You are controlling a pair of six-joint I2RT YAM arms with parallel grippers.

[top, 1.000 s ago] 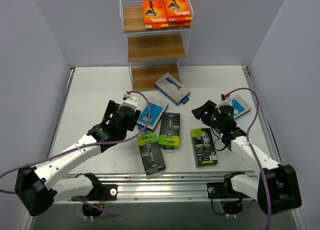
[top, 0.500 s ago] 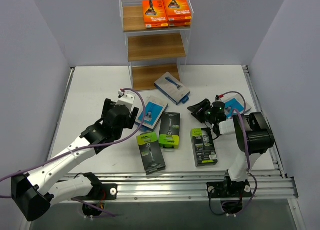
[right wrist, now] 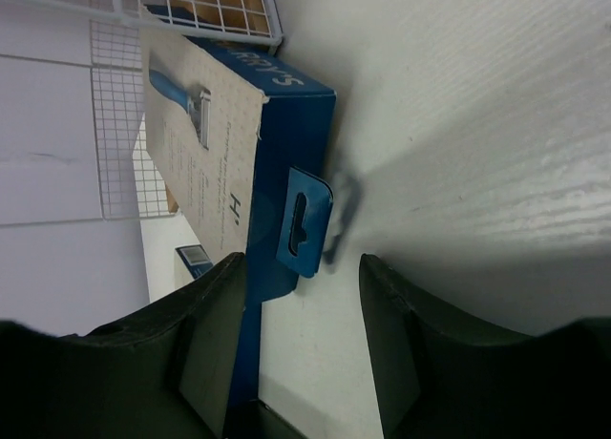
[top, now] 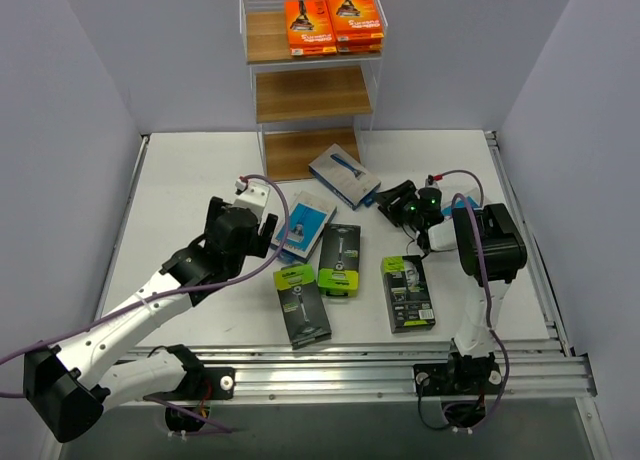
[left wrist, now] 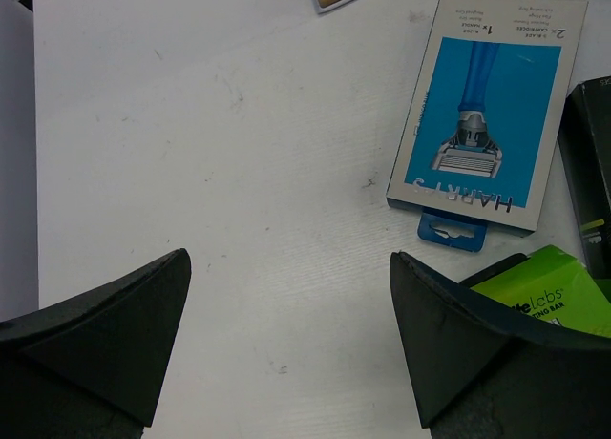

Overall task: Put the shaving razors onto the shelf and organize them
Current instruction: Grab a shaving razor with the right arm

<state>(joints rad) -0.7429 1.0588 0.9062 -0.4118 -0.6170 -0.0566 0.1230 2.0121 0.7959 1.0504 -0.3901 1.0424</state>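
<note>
Hovering over the left part of the white table [top: 190,180], the left gripper [left wrist: 289,260] had its jaws spread wide apart, with only bare tabletop between them. Just to its right a blue-and-white pack [left wrist: 487,114] lay flat and face up. Nearer the arms, two black-and-lime packs also lay flat. One [top: 301,305] was closest to the front rail and the other [top: 340,260] lay just beside it, close against the blue-and-white pack. Whether those two touched, I could not tell.

At the back centre stood the shelf [top: 300,95]. Orange packs [top: 335,25] sat in two short piles on the right half of its fenced top tier. In front of the lowest board a grey-and-blue pack [top: 343,177] lay askew on the table, one corner near the wire frame. Further right and nearer, a third black-and-lime pack [top: 408,292] lay flat.

The right gripper [top: 395,202] sat low over the table and faced the grey-and-blue pack. In the wrist view its jaws stood partly apart and clamped on nothing. The pack's blue hang tab [right wrist: 305,219] lay just ahead of the fingertips, in line with the gap.
</note>
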